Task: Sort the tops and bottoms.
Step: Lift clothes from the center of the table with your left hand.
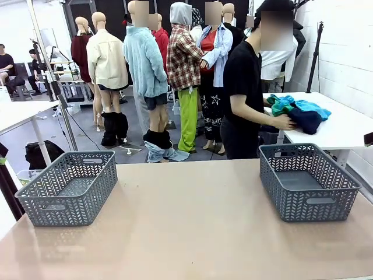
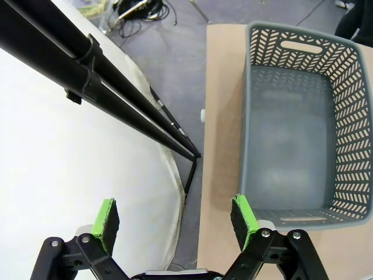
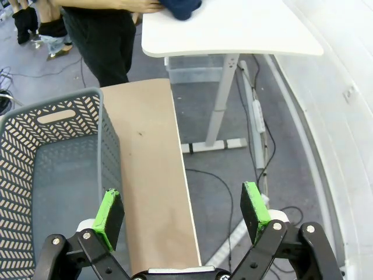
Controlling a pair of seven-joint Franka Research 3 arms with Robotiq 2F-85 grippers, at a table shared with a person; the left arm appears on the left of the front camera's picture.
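Front view looks across a tan table (image 1: 186, 239) that carries two grey baskets, the left basket (image 1: 64, 211) and the right basket (image 1: 317, 205), both with nothing in them. None of the sorting is done yet, as far as these pictures show: no garment has reached either basket or this table.

All the clothes lie in one small heap on a white side table (image 1: 349, 131) at the far right. A person (image 1: 242, 87) stands beside it with a hand (image 1: 285, 122) resting on the heap. The sky-blue shirt (image 1: 313, 108) lies on top toward the back, the emerald green garment (image 1: 280, 105) is bunched just beside it, and the dark navy garment (image 1: 304, 121) sits at the front, touching the hand. A black piece I cannot tell apart within the heap.

Left wrist view has the left fingers (image 2: 242, 217) spread wide and holding nothing, hanging near the left basket's end at the table edge. Right wrist view has the right fingers (image 3: 253, 209) spread wide too, empty, above the table edge just beside the right basket, with the navy cloth far off at the top.

Everything is left to do: the clothes must come over, then the top goes to one basket and the bottoms to the other
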